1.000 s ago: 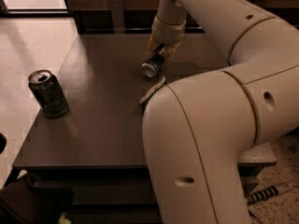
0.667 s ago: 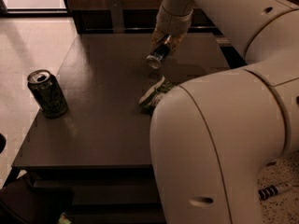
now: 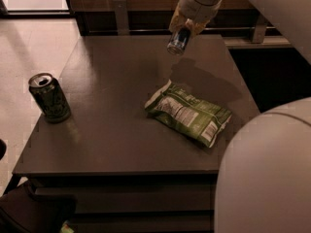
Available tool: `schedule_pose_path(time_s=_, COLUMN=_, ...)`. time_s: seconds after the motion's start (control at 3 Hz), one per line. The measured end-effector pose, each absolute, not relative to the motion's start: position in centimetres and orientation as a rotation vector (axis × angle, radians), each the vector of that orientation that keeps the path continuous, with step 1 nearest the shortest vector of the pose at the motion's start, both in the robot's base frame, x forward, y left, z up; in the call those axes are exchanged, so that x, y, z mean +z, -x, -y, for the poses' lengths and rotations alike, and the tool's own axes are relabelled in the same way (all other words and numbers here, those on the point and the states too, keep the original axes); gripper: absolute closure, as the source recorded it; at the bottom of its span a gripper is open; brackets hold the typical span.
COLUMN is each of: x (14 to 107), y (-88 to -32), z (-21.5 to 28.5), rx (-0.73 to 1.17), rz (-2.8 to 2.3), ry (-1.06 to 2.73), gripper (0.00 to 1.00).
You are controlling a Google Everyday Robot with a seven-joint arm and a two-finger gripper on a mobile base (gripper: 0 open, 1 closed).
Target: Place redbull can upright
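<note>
The redbull can (image 3: 178,41), slim and blue-and-silver, hangs tilted in the air above the far part of the dark table (image 3: 116,81), silver end pointing down and left. My gripper (image 3: 187,27) is shut on its upper part, coming in from the top right. The can's shadow falls on the table just below it.
A wider dark green-black can (image 3: 49,97) stands upright near the table's left edge. A green snack bag (image 3: 189,112) lies flat right of centre. My large white arm segment (image 3: 265,174) fills the lower right. A light floor lies to the left.
My gripper has lifted the redbull can up and away from the table top. The arm has swung aside, uncovering the green snack bag.
</note>
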State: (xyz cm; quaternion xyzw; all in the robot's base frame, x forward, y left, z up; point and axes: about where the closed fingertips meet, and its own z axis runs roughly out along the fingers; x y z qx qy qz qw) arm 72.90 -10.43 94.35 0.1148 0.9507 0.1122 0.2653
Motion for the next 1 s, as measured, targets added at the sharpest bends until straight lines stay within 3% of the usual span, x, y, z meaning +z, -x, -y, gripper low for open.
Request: schedule_pose_path(time_s=1.0, x=98.6, y=-72.8, z=8.7, rx=0.493, rz=-2.149, ry=0.246, gripper=1.00)
